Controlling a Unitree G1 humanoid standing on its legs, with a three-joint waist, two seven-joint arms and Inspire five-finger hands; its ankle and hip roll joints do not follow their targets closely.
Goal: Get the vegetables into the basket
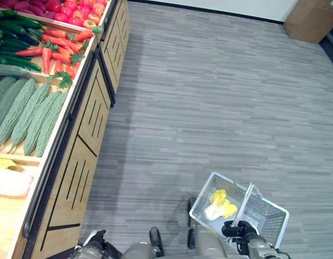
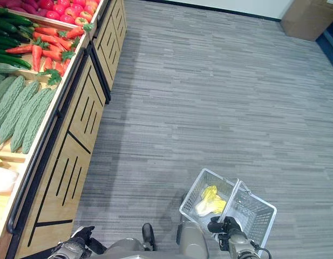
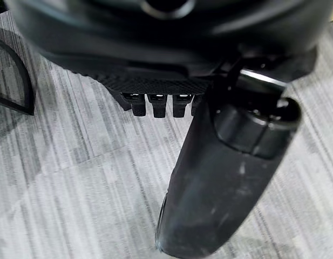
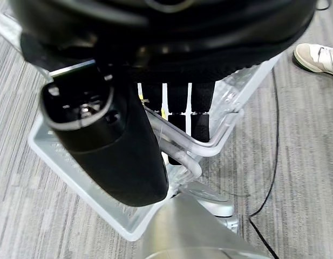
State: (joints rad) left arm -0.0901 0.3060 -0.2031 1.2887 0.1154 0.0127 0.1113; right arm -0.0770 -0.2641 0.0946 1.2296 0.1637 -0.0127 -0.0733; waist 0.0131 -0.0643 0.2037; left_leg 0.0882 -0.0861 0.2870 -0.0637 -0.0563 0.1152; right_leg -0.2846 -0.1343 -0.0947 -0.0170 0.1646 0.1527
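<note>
A white wire basket (image 1: pixel 201 197) stands low at my right side above the grey floor, with a yellow-white leafy cabbage (image 1: pixel 220 205) lying in it. My right hand (image 1: pixel 239 231) is curled round the basket's raised handles (image 4: pixel 220 143); its fingers (image 4: pixel 179 116) hook under the bars. My left hand (image 1: pixel 95 240) hangs at the lower left beside the produce stand, fingers relaxed and the thumb (image 3: pixel 220 178) standing out over bare floor, holding nothing. On the stand to my left lie bitter gourds (image 1: pixel 26 113), carrots (image 1: pixel 61 51) and cucumbers (image 1: pixel 12 32).
The wooden produce stand (image 1: pixel 80 156) runs along the left edge, with red fruit (image 1: pixel 74 11) at its far end. A cardboard box (image 1: pixel 312 19) sits at the far right by the wall. A person's white shoe (image 4: pixel 317 56) shows beside the basket.
</note>
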